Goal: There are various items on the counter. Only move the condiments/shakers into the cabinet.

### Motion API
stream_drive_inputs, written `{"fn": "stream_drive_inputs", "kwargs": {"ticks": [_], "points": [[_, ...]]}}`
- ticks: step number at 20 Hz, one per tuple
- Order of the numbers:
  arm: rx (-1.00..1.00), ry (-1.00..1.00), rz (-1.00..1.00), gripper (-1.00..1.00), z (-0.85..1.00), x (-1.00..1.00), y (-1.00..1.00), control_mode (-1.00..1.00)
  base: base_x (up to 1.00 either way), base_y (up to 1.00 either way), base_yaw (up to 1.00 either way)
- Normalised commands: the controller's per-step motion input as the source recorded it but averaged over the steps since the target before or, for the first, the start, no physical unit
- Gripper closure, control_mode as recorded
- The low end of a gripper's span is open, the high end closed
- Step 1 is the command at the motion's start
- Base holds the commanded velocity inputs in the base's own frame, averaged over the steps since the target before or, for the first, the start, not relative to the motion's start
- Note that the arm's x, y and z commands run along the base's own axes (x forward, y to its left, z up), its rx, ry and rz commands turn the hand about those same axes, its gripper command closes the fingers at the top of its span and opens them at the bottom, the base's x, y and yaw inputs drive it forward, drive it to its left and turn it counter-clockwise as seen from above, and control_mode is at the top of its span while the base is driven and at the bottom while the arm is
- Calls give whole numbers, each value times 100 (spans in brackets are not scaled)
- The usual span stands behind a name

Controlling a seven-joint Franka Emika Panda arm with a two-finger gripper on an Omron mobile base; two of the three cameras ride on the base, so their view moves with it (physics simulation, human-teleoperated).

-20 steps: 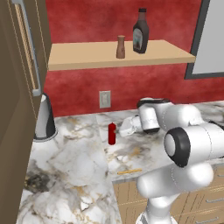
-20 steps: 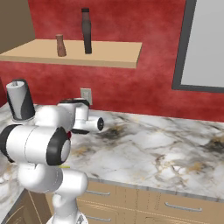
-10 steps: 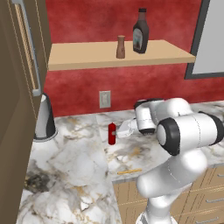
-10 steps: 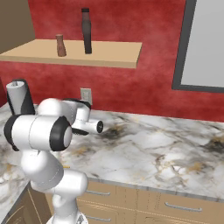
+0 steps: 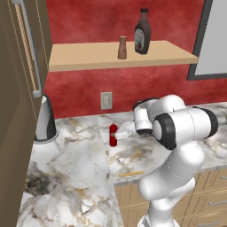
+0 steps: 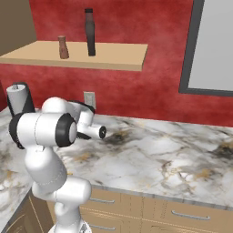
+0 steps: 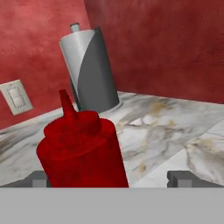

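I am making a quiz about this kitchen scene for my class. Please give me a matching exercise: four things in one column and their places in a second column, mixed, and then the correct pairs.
Things:
1. red bottle
2. brown sauce bottle
3. grey paper towel roll
4. orange stick

Places:
A. near the counter's front edge
B. on the shelf, beside the small shaker
C. on the counter, between the fingertips of the open hand
D. on the counter, next to the tall dark door

Pairs: 1-C, 2-B, 3-D, 4-A
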Motion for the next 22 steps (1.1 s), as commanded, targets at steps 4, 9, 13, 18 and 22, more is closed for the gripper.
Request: {"fn": "stream_drive_inputs", "kwargs": {"ticks": [4,9,13,18,22], "points": [[-1,0,-3,-100,-12,20,18,-100,0,0,0],[-2,2,-2,100,-7,13,14,-100,0,0,0],[0,-1,0,100,0,-2,0,-100,0,0,0],[0,-27,0,100,69,-39,-1,-100,0,0,0],[0,-40,0,100,100,-66,-10,-100,0,0,0]]}}
